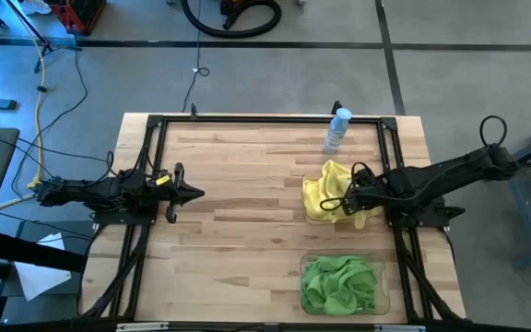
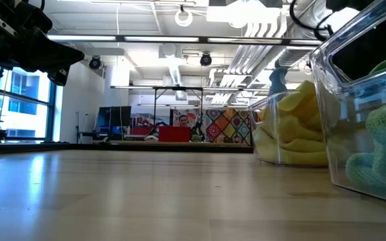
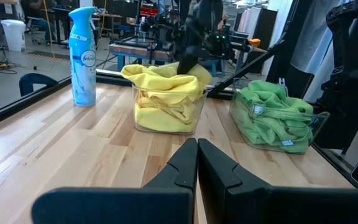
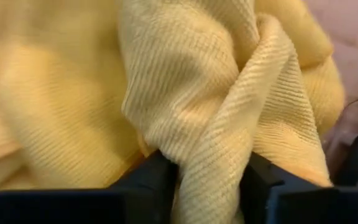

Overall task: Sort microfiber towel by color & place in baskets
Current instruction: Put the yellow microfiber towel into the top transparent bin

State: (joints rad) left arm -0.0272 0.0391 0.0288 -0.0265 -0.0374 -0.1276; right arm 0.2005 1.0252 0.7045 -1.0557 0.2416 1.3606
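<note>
Bright yellow towels (image 1: 325,192) fill a clear basket (image 3: 166,115) at the table's right middle. Green towels (image 1: 341,282) fill a second clear basket (image 1: 383,290) near the front right; they also show in the left wrist view (image 3: 272,115). My right gripper (image 1: 358,195) is over the yellow basket, opening around a yellow towel (image 4: 216,124). My left gripper (image 1: 194,194) is shut and empty at the table's left middle, its fingers (image 3: 196,165) pointing toward the baskets. My right gripper opens around a bunched fold of the yellow towel (image 4: 213,168) between its two fingers (image 4: 151,177). It reaches in from the table's right side, over the yellow basket. The towel's rest lies on the yellow pile in the basket.
A blue spray bottle with a blue cap (image 1: 337,129) stands at the far edge, behind the yellow basket. A black metal frame (image 1: 247,120) runs round the tabletop. Bare wood (image 1: 238,249) lies between my left gripper and the baskets.
</note>
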